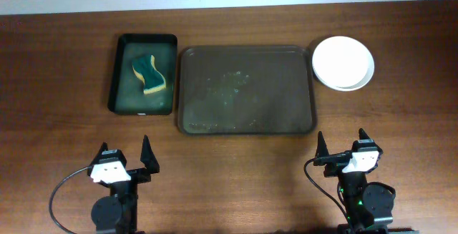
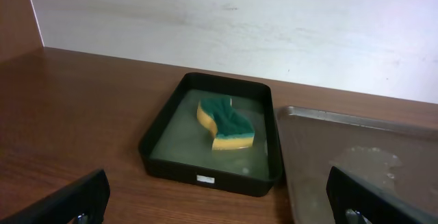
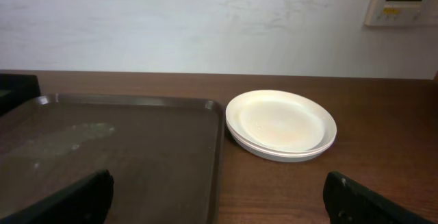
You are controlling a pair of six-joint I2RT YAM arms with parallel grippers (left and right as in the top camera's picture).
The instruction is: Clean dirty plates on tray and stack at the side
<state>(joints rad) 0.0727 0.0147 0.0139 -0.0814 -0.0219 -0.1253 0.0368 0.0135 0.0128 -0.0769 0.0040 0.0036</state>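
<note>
Beside the smeared tray (image 1: 247, 116), stacked plates (image 1: 343, 62), count unclear; both arms' jaws wide apart, empty.

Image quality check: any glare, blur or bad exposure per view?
Overhead: even light, sharp, pale residue readable on the tray. Left wrist: sponge in focus, left end effector fingers dark and soft-edged. Right wrist: plates bright with mild sheen, not blown out; right end effector fingers soft silhouettes.

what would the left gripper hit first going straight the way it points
Can't say whether it would meet the black bin holding the sponge or pass over it; how high the left gripper sits is unclear.
</note>
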